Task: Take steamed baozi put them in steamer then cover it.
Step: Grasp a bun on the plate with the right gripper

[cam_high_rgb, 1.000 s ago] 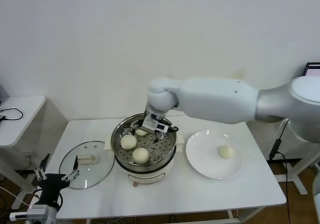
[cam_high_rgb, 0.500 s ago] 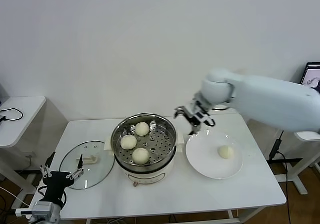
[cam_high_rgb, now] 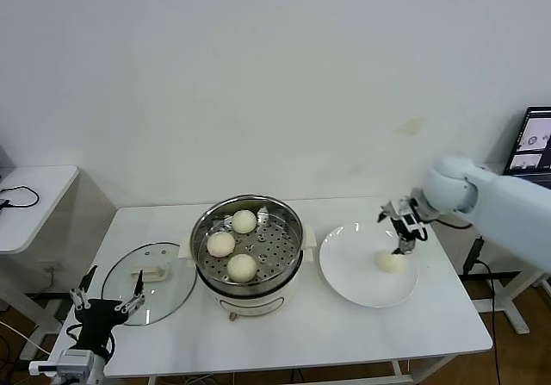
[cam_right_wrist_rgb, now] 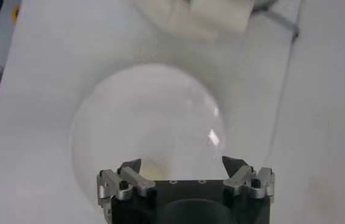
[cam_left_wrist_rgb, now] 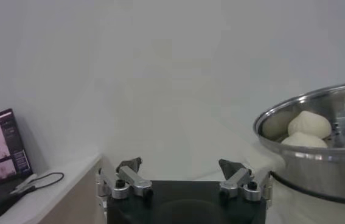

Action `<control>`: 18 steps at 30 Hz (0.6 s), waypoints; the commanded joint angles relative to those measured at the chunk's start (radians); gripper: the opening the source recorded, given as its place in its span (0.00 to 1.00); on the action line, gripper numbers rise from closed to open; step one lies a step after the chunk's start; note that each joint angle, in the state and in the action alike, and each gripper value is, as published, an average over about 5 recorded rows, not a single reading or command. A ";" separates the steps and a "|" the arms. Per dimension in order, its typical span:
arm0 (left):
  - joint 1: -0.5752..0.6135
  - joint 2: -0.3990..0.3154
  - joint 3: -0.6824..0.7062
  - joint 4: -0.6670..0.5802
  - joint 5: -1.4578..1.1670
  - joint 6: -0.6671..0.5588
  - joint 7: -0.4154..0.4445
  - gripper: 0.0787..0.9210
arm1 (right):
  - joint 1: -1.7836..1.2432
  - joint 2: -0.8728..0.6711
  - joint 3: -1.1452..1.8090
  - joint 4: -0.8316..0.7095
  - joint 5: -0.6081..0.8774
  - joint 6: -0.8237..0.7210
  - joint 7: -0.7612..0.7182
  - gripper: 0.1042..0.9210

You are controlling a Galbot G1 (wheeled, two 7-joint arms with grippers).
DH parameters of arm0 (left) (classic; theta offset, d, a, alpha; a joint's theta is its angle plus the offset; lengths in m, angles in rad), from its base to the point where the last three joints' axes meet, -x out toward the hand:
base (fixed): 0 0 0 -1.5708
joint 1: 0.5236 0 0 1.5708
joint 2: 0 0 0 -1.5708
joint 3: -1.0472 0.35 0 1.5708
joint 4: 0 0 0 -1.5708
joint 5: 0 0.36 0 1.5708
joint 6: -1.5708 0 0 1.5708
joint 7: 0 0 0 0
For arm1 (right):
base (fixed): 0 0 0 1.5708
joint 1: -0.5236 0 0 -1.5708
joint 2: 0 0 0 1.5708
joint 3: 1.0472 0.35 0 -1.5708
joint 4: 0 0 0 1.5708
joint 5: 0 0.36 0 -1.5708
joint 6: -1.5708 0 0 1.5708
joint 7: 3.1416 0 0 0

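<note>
Three off-white baozi (cam_high_rgb: 234, 244) sit on the perforated tray of the shiny steamer (cam_high_rgb: 288, 264) at the table's middle. The steamer (cam_left_wrist_rgb: 318, 152) with its buns also shows in the left wrist view. A fourth baozi (cam_high_rgb: 391, 262) lies on the white plate (cam_high_rgb: 353, 273) to the right. My right gripper (cam_high_rgb: 404, 228) is open and empty, well above that bun. The right wrist view shows the plate (cam_right_wrist_rgb: 154, 122) below the open gripper (cam_right_wrist_rgb: 181, 165), with the bun (cam_right_wrist_rgb: 151, 169) a pale patch at the jaws. The glass cover (cam_high_rgb: 151, 282) lies flat left of the steamer. My left gripper (cam_high_rgb: 108, 301) is open, raised at the front left.
A small white side table (cam_high_rgb: 30, 204) stands at far left with a cable on it. A monitor (cam_high_rgb: 534, 139) shows at the right edge. The table's front strip (cam_high_rgb: 301, 333) is bare.
My right arm has swung from over the steamer to the right, leaving the third bun in the tray, and now hangs over the plate's bun. The left gripper shifted slightly.
</note>
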 commanded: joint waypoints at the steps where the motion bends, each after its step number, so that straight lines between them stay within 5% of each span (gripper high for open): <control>1: 0.012 -0.003 -0.011 -0.004 0.001 0.000 -0.001 0.88 | -0.291 0.037 0.216 -0.198 -0.130 0.001 0.000 0.88; 18: 0.022 -0.001 -0.044 0.012 -0.005 0.000 0.000 0.88 | -0.330 0.272 0.275 -0.480 -0.220 0.074 0.007 0.88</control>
